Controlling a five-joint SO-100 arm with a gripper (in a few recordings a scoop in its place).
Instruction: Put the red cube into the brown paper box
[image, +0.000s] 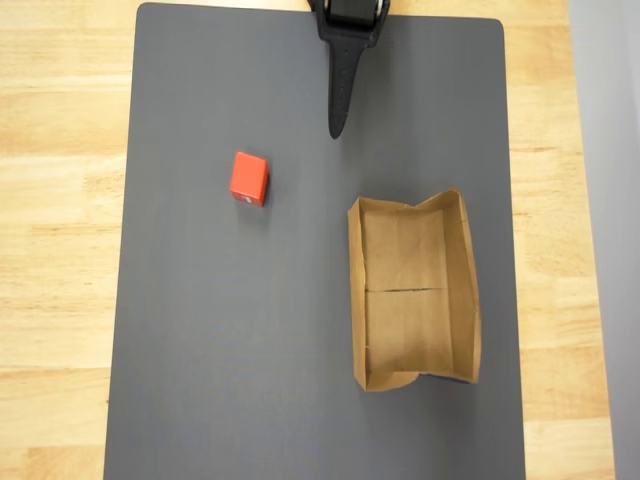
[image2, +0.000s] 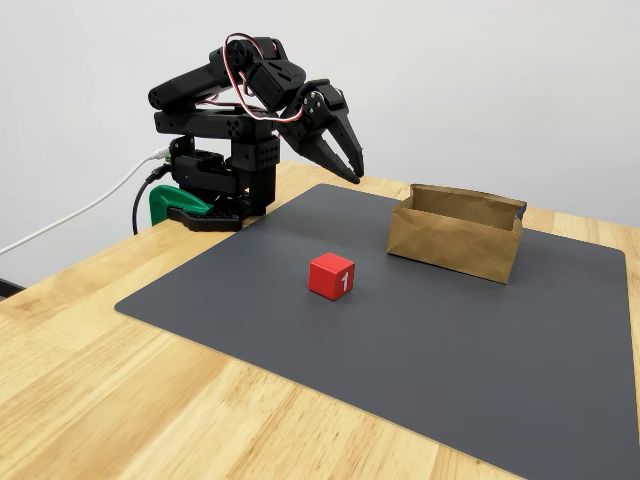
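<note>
Gripper (image2: 352, 172) hangs above your mat's (image: 250, 350) far edge, fingers nearly pressed together, holding nothing. Red cube (image: 248, 178) sits on the mat, apart from the brown paper box (image: 470, 300).

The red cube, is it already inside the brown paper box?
No, the red cube lies on the dark mat, apart from the brown paper box.

We see a light wooden table (image2: 90, 400) with visible grain and butt-jointed planks. A dark grey mat (image: 250, 350) with rounded corners lies flat on it, covering most of the surface. Behind the table we see a plain, pale grey wall (image2: 480, 80). Lighting is even and diffuse; shadows are soft.
</note>
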